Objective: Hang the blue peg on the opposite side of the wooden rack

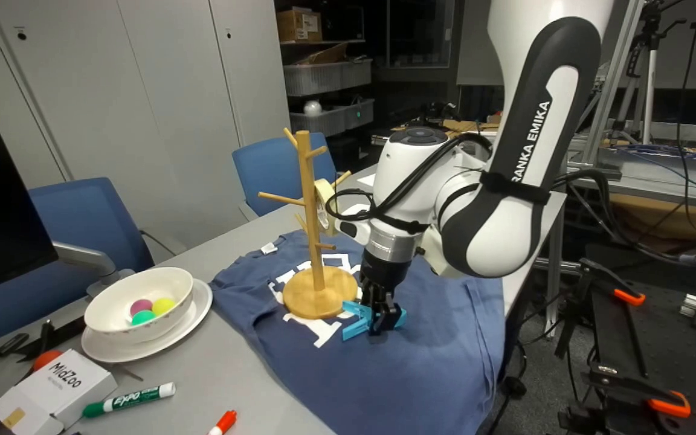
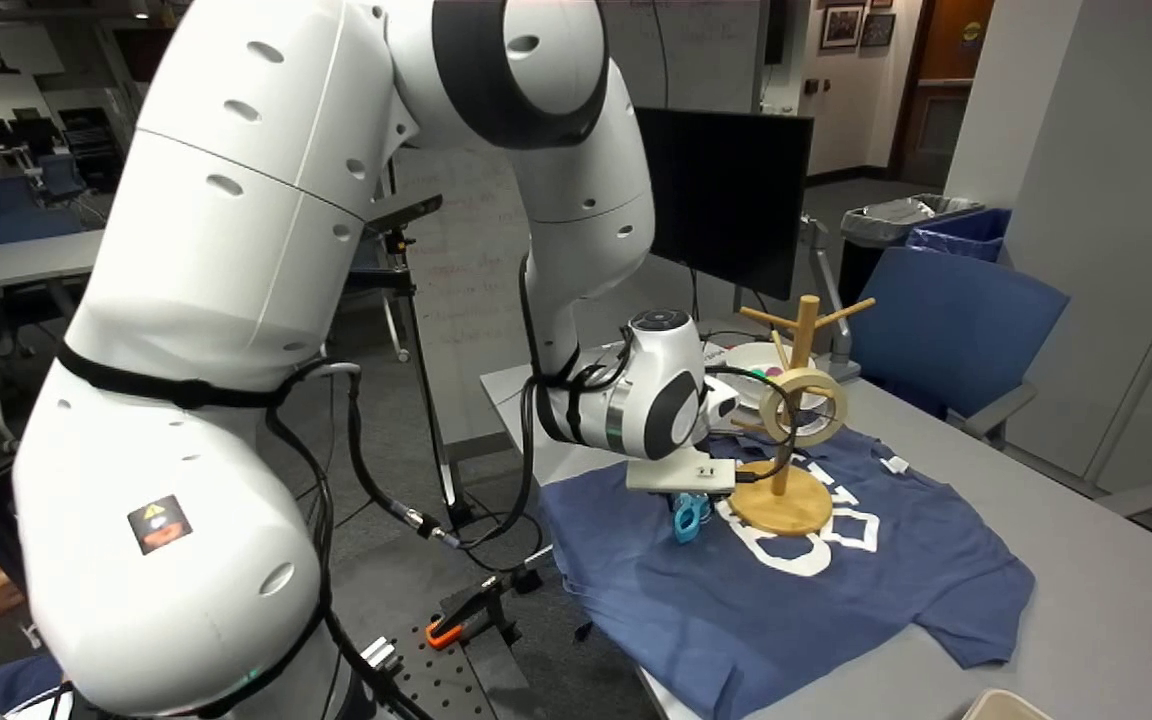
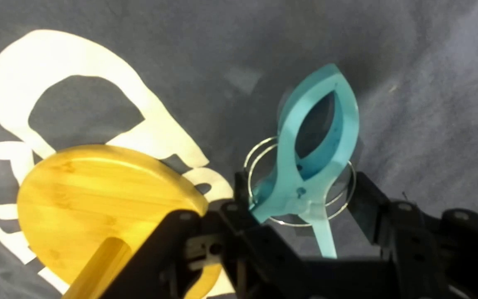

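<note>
Blue plastic suggests a light, stiff peg (image 1: 357, 328), right of the wooden rack (image 1: 312, 229) in an exterior view; in an exterior view, the peg (image 2: 700, 508) shows left of it. In the wrist view, the part-spread end effector (image 3: 300, 189) straddles the wire spring (image 3: 293, 224); we have a grip. We pinch there.
</note>
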`<state>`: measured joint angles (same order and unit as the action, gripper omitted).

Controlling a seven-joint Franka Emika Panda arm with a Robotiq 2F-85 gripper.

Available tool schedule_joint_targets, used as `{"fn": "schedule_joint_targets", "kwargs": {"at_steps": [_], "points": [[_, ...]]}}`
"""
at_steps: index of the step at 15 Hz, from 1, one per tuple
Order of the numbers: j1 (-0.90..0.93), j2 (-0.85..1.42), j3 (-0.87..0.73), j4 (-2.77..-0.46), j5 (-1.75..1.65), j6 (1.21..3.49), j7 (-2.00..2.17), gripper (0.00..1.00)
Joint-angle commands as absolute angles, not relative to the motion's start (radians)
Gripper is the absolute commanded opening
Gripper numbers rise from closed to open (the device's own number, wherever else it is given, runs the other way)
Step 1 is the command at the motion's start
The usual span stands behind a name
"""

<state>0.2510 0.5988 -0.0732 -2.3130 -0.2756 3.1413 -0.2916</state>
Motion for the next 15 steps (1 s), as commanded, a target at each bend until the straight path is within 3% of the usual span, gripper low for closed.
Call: {"fn": "schedule_joint_targets", "kwargs": {"at_steps": [1,4,12,15], "points": [[0.373,0.523,-0.178,-2.363,-0.309,3.114,-0.237,0.36],[0.502,0.489,-0.293,-2.387,-0.333,3.116,-0.202,0.36],[1.082,0.498,-0.822,-2.387,-0.363,3.122,-0.138,0.36],[1.207,0.513,-0.923,-2.393,-0.366,3.112,-0.124,0.36]]}}
